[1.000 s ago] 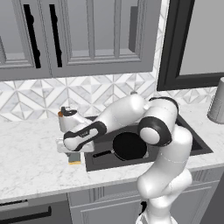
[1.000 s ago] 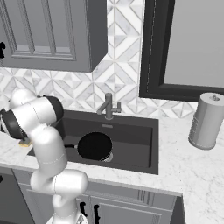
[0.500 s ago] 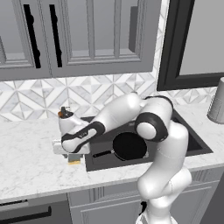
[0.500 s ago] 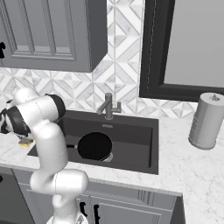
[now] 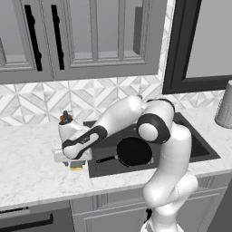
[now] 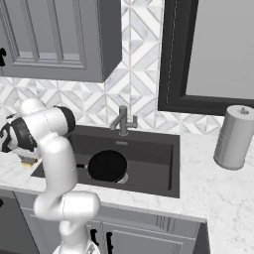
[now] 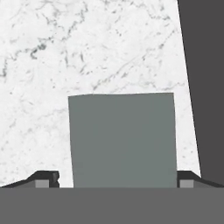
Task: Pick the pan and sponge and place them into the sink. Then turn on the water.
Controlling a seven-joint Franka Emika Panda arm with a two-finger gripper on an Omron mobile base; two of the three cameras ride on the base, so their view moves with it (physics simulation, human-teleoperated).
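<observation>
Hand view: sponge (image 7: 122, 140) lies on the worktop (image 7: 65, 52) between the gripper's (image 7: 117, 179) spread, released fingers, not yet grasped. Pan (image 5: 133, 151) already sits in the sink (image 5: 199, 147) beside it; water unstarted.

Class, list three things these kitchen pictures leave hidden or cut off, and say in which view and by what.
1. Sponge, left base view: mostly covered by the robot's hand.
2. Pincer, hand view: fingertips cut off at the bottom, so contact with the sponge is unclear.
3. Pan, right base view: its handle is largely hidden behind the arm; the sink drain is partly covered by the pan.
</observation>
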